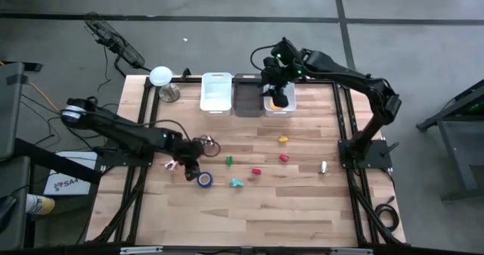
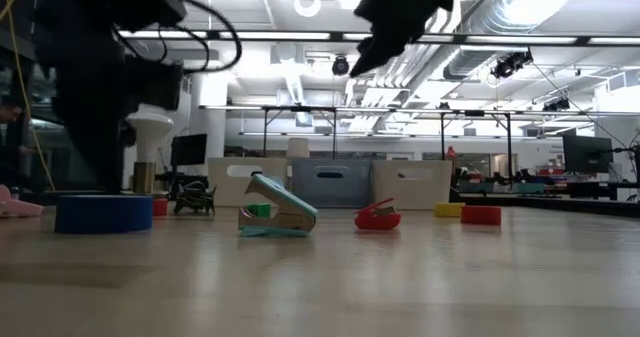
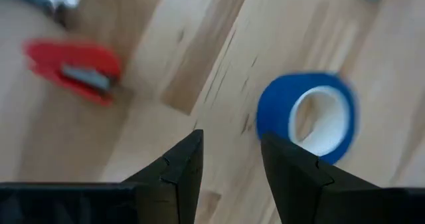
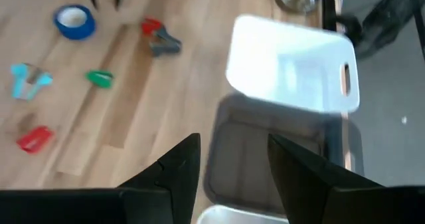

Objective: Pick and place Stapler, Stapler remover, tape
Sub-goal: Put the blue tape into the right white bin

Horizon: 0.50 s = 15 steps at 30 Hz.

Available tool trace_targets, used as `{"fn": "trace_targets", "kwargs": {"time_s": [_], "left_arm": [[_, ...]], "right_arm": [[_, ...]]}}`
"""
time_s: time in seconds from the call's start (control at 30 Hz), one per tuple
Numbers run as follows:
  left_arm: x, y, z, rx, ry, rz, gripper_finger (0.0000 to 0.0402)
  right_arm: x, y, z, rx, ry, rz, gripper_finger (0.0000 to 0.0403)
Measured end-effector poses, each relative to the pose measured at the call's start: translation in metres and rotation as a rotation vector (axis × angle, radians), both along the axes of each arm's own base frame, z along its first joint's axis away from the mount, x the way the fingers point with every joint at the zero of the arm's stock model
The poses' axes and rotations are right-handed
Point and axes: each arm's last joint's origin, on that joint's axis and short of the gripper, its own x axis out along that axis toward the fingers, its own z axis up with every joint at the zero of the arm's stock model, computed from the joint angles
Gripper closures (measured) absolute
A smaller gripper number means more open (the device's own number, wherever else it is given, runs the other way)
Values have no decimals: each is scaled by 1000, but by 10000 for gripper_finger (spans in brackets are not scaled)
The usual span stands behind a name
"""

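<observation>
We see the left gripper (image 1: 189, 168) low over the table (image 1: 249, 217), its fingers (image 3: 179, 167) parted with nothing between them — the blue tape (image 1: 205, 179) lies flat just beside it, ahead of one fingertip and not yet touched. A red stapler remover (image 3: 74, 69) lies a little farther off on the gripper's other side. Moving right, a green piece (image 1: 229, 160), a teal stapler (image 1: 237, 183) and a red piece (image 1: 256, 171) lie well apart from either gripper, then a yellow piece (image 1: 283, 140) and another red one (image 1: 284, 157). The right gripper (image 1: 275, 77) hangs high over the far bins, above the grey bin (image 1: 245, 96) between the white bin (image 1: 215, 93) and a third bin (image 1: 280, 104) — its fingers (image 4: 174, 167) also stand apart, holding nothing.
</observation>
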Motion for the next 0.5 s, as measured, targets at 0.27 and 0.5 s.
{"fn": "trace_targets", "kwargs": {"time_s": [0.27,0.5], "left_arm": [[25,-12,-7,-46,63,-25,252],[44,-14,14,5,50,-69,252]], "right_arm": [[-17,42,-8,-55,-64,53,236],[-50,73,-19,-112,-157,-3,236]]}}
